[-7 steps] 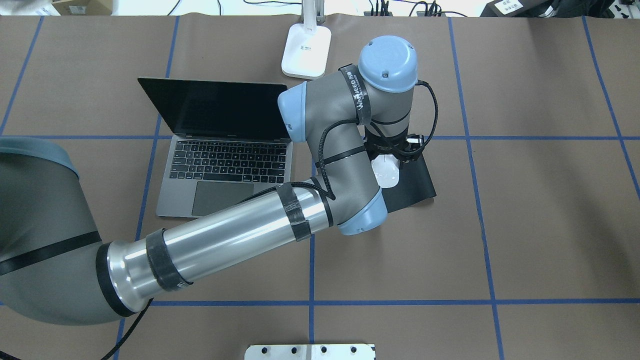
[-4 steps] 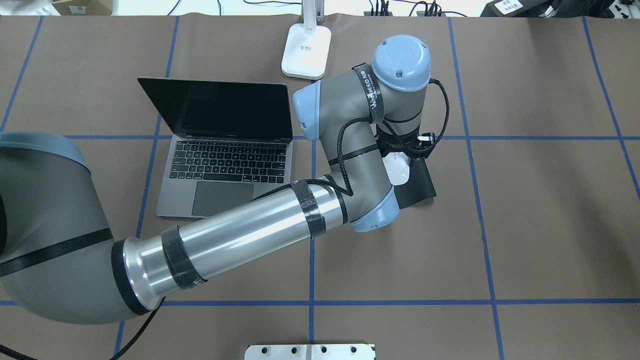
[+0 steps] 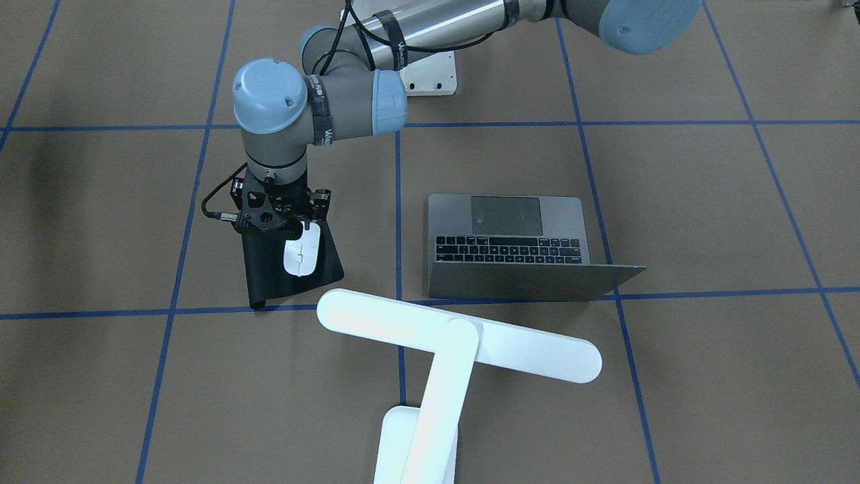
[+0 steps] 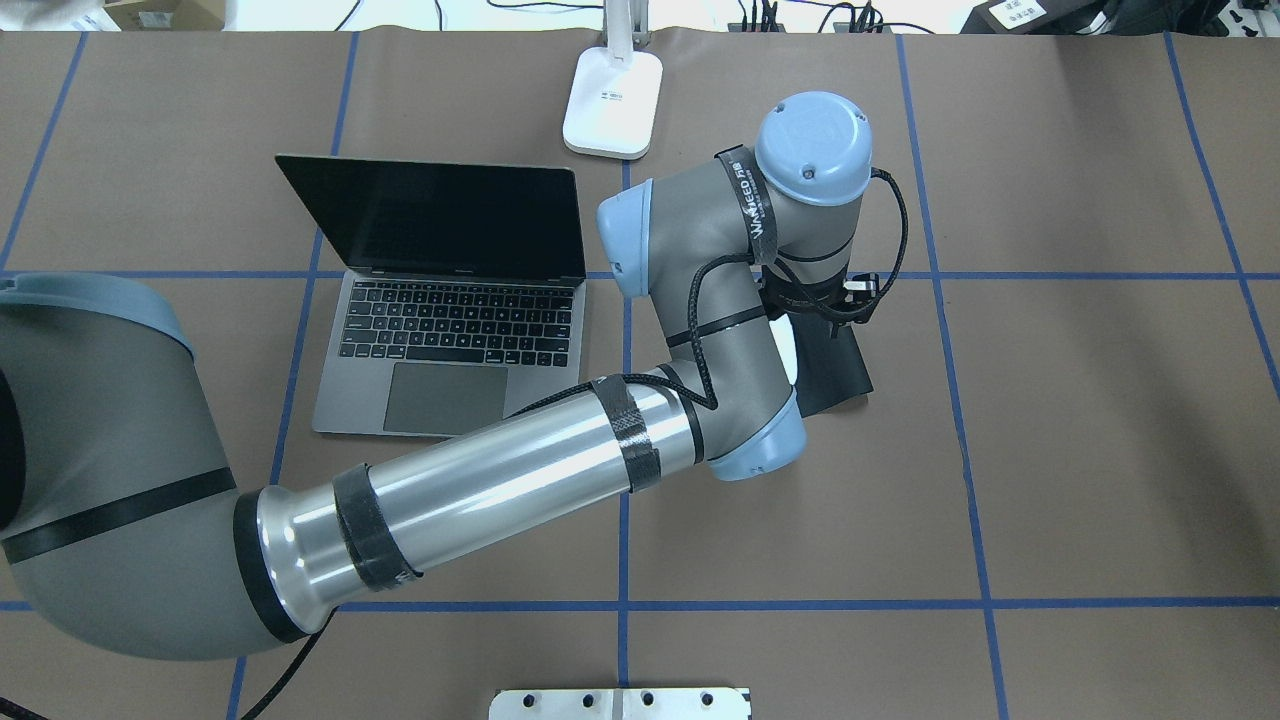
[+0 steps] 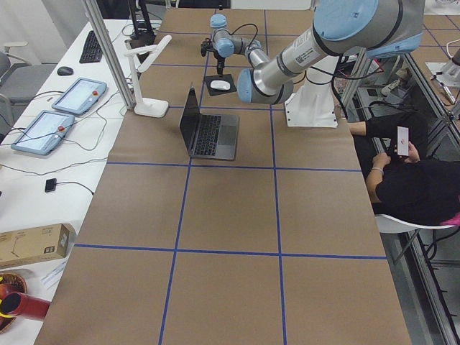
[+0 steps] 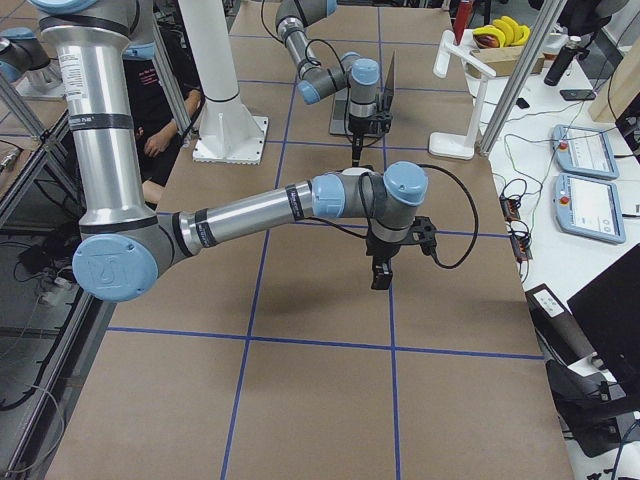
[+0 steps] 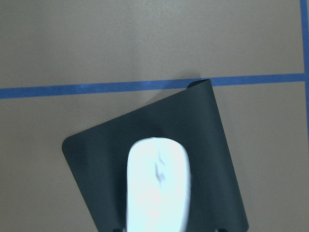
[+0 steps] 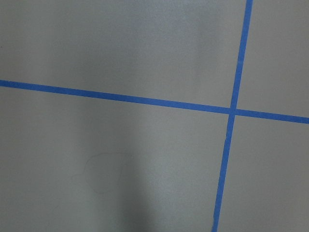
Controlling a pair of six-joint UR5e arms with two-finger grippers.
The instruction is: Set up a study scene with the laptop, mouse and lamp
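The open dark-grey laptop (image 4: 450,310) stands left of centre. Beyond it is the white lamp (image 3: 457,343), with its base (image 4: 612,100) at the far edge. The white mouse (image 3: 300,255) lies on a black mouse pad (image 3: 269,279) beside the laptop. My left gripper (image 3: 297,226) points straight down over the mouse's near end and is opening. In the left wrist view the mouse (image 7: 157,186) reaches to the bottom edge, between two dark finger tips. My arm hides it in the overhead view. My right gripper (image 6: 380,272) hangs over bare table; I cannot tell its state.
A white bolted pedestal plate (image 4: 620,703) sits at the near table edge. Blue tape lines (image 8: 234,111) grid the brown table cover. A seated person (image 5: 413,183) is beside the table. Control tablets (image 5: 72,97) lie on a side bench.
My left arm has shifted slightly to the right over the mouse pad, and its gripper has opened further. The arm now hides the mouse in the overhead view.
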